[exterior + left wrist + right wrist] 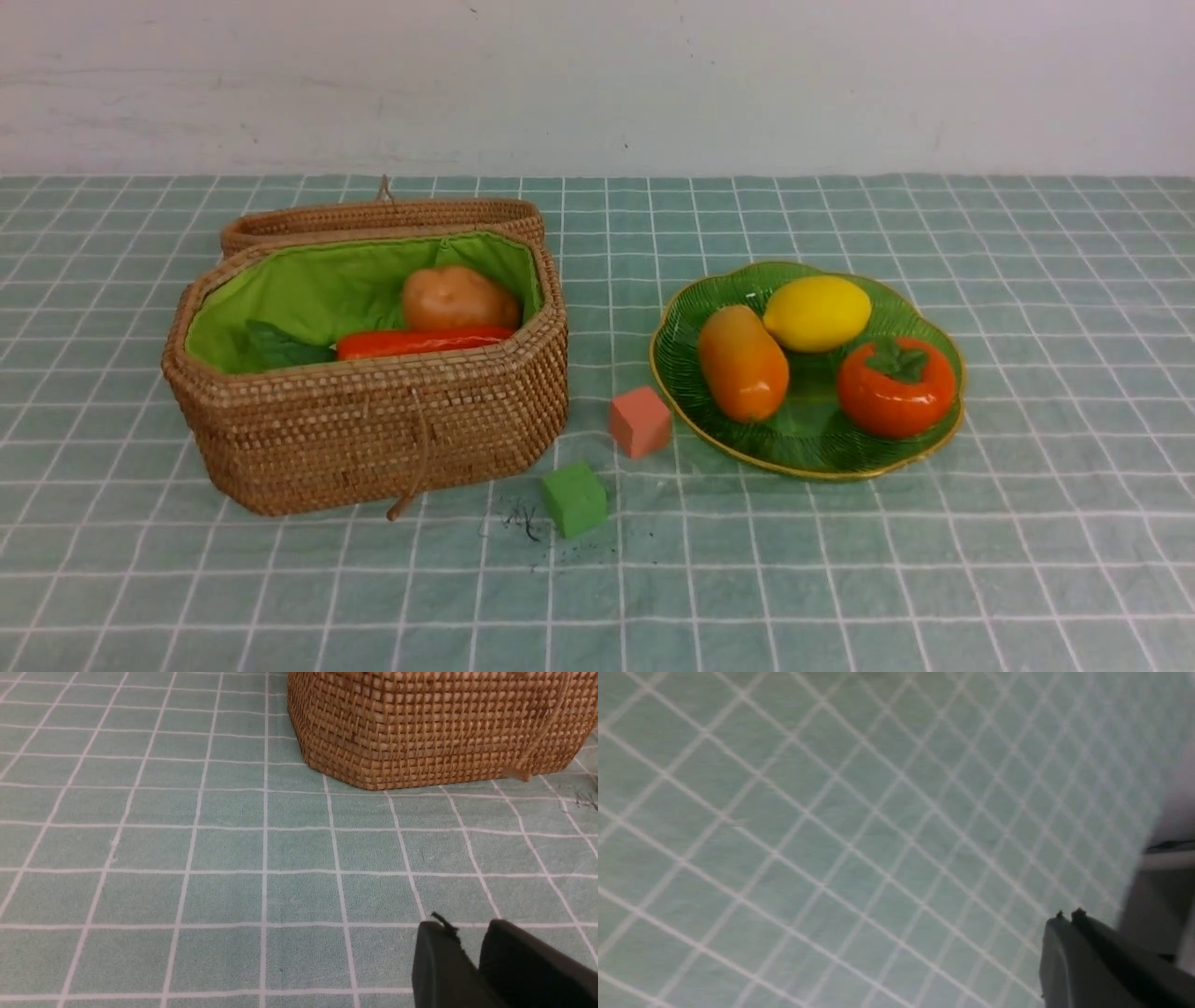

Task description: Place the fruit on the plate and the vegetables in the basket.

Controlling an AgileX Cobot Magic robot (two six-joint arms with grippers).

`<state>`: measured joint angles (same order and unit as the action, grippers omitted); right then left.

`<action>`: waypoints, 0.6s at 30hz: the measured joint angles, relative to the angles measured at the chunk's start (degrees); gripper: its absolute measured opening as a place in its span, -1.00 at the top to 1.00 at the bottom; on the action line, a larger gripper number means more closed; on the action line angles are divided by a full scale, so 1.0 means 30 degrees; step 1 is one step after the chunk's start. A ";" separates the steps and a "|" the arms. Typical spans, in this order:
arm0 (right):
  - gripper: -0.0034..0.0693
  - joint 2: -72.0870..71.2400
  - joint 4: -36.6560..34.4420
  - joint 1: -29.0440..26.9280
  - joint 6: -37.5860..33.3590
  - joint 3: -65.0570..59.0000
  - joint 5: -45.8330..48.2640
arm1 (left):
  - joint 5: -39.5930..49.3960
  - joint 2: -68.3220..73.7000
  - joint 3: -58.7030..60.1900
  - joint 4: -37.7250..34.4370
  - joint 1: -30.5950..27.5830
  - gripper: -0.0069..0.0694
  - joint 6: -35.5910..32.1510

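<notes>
Sitting on a tabletop (934,579) covered in a pale green checked cloth, the basket (373,429) stands on the left side with its wicker lid (383,219) folded back behind it. Inside, against the bright green lining, lie the potato (459,299) and the carrot (425,342), touching each other, with dark green leaves (275,347) beside the carrot. The radish cannot be seen.

To the right, well apart from the basket, rests the plate (808,439). It holds the lemon (818,313) at the back, the mango (743,363) on the left and the persimmon (896,387) on the right.

Between basket and plate sit a pink cube (640,422) and, nearer the camera, a green cube (574,498).

Neither arm appears in the front view. In the left wrist view, the left claw (467,938) hovers over bare cloth, its tips slightly apart and empty, with the basket's outer wall near but not touching. In the right wrist view, the right claw (1066,914) has its tips pressed together, holding nothing, over empty cloth away from every item.
</notes>
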<state>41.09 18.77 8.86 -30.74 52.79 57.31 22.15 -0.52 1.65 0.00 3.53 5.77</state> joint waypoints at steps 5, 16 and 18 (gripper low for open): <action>0.90 -0.2748 0.1267 -0.0988 -0.0302 0.0000 -0.0324 | 0.0000 0.0000 0.0000 0.0000 0.0000 0.45 0.0000; 0.88 -0.9224 -0.0575 -0.1027 1.4855 -0.8557 -0.8497 | 0.0000 0.0000 0.0000 0.0000 0.0000 0.44 0.0000; 0.88 -1.0618 -0.0242 -0.1130 1.5606 -1.1048 -1.0736 | 0.0000 0.0000 0.0000 0.0000 0.0000 0.44 0.0000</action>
<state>9.24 18.04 5.47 16.08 19.65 25.10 22.15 -0.52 1.65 0.00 3.53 5.77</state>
